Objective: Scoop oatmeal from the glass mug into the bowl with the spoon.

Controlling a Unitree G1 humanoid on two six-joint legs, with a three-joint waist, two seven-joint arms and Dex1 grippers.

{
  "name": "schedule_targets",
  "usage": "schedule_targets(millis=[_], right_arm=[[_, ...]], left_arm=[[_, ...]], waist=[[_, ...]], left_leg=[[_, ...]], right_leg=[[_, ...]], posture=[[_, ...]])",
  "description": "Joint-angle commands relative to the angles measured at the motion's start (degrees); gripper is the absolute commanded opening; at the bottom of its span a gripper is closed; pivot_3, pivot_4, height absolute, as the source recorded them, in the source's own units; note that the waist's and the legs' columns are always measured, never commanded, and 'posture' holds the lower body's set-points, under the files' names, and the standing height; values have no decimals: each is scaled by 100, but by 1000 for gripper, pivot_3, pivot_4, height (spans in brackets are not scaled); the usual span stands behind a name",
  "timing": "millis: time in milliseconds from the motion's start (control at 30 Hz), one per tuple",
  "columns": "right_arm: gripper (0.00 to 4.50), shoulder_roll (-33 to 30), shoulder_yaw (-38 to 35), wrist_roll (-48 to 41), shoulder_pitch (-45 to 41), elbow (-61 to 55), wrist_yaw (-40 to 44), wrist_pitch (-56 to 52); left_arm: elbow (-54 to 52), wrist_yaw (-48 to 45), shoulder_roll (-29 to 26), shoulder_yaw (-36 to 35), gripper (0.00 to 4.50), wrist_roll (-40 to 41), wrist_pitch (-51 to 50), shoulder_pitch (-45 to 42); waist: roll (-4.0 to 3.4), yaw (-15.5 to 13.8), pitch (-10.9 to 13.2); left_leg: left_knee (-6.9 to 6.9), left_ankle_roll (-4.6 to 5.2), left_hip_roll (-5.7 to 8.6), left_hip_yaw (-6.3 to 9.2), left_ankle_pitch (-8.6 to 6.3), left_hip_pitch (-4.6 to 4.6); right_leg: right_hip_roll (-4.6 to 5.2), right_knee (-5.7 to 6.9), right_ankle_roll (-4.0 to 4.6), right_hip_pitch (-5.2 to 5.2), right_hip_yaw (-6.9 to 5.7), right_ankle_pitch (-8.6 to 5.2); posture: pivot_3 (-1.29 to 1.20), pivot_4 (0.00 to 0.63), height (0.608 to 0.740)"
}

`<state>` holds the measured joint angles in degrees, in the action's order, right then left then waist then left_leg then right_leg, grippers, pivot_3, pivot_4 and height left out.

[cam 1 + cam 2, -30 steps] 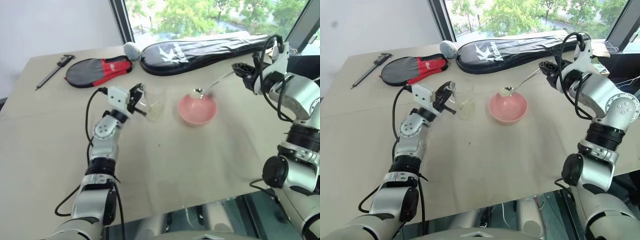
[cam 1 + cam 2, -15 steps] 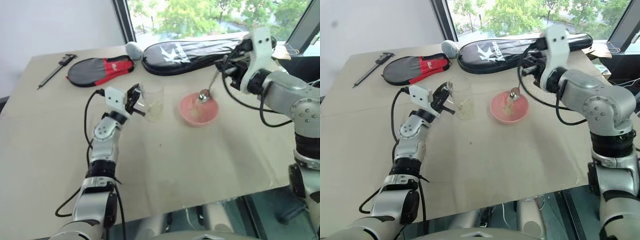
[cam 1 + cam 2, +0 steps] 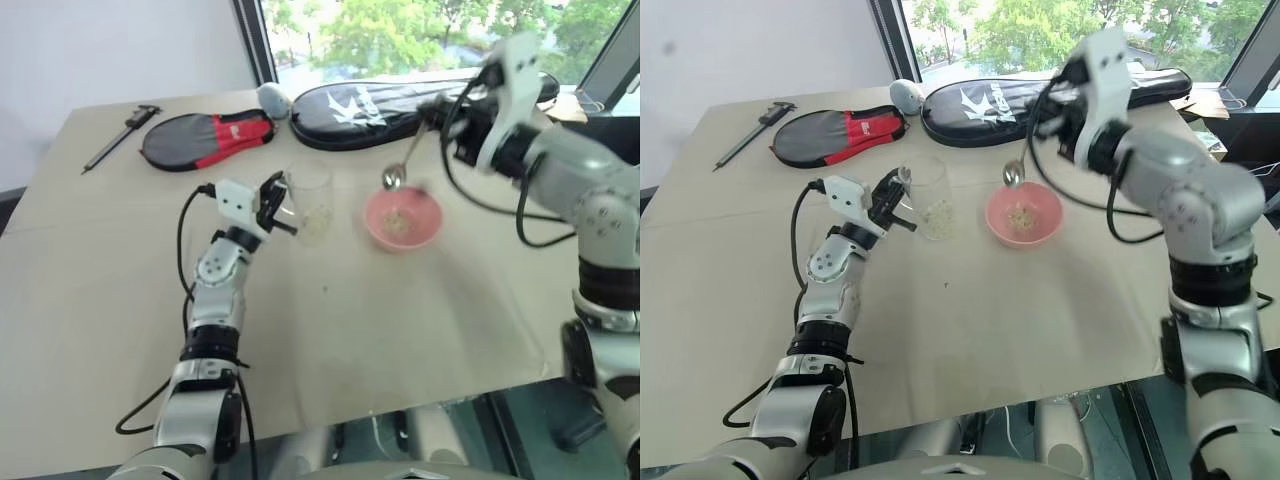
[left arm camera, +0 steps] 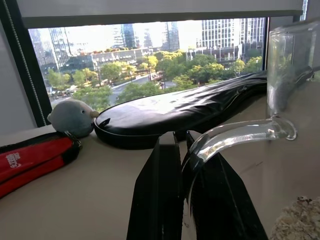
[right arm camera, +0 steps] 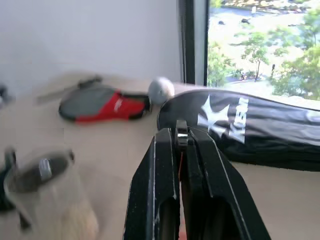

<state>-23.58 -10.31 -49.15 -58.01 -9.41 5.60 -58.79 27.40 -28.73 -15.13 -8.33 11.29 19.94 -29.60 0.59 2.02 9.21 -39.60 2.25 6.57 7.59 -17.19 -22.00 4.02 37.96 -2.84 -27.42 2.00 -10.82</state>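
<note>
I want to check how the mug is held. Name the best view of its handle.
The left wrist view: the left fingers pinch the clear handle up close. Both eye views show the mug whole, its handle hidden by the fingers.

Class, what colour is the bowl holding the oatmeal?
Pink; the bowl shows best in the right eye view.

**table layout**

the glass mug [image 3: 928,196] stands on the table [image 3: 970,320] left of the bowl [image 3: 1023,215], the two near but apart. oatmeal [image 3: 937,213] lies in the mug's bottom, and more lies in the bowl. the left gripper [image 3: 895,205] sits just left of the mug, clamped on its handle. the spoon [image 3: 1020,160] hangs above the bowl's far left rim, its handle pinched in the right gripper [image 3: 1052,108] behind and above the bowl. behind both vessels lies a long racket case [image 3: 1040,92]; left of it a small round toy [image 3: 905,96], then a smaller paddle cover [image 3: 835,135], then a caliper [image 3: 755,132] at the far left.
</note>
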Motion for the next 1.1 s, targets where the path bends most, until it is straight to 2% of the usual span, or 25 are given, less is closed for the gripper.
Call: schedule_targets(millis=[33,200,600,733,833,867,1100], right_arm=[[0,503,-675,-816,-524,69,-651,-406],[0,972,-788,-1513,-553,50,-1031,-889],[0,1056,506,-475,205,-161,-435,-609],[1321,1140,595,-279,254,-115,-207,-407],[2869,1126,626,-93,251,-76,-53,-276],[3144,1094,647,-15,265,-57,-1,-231],[3144,1152,604,343,312,86,157,30]], left_arm=[[-264,69,52,69,73,-48,172,-9],[-103,83,158,73,73,-33,265,-60],[110,-45,227,68,73,26,535,-11],[214,-10,251,58,0,14,633,-7],[295,90,233,60,0,-58,669,15],[308,103,223,62,0,-70,678,21],[300,74,181,58,0,-24,699,54]], waist=[[-1,5,-1],[-1,10,-2],[-1,40,-2],[-1,38,-2],[-1,42,-2],[-1,41,-2],[-1,41,-2]], left_leg=[[2,-1,-3,0,0,1],[1,1,-2,-4,1,-1],[1,2,-2,-4,2,0],[0,2,-2,-5,2,0],[0,2,-2,-4,2,1],[1,2,-2,-4,2,0],[1,1,-2,-4,2,1]], right_leg=[[-3,-1,1,0,-1,0],[1,-1,1,0,1,1],[-1,3,0,-1,0,2],[0,2,0,-1,0,2],[-1,2,0,-1,-1,2],[-1,2,0,-1,-1,2],[-1,2,0,-1,-1,2]], posture=[[0,150,740],[0,150,740],[0,150,740],[0,150,740],[0,150,740],[0,150,740],[0,150,740]])
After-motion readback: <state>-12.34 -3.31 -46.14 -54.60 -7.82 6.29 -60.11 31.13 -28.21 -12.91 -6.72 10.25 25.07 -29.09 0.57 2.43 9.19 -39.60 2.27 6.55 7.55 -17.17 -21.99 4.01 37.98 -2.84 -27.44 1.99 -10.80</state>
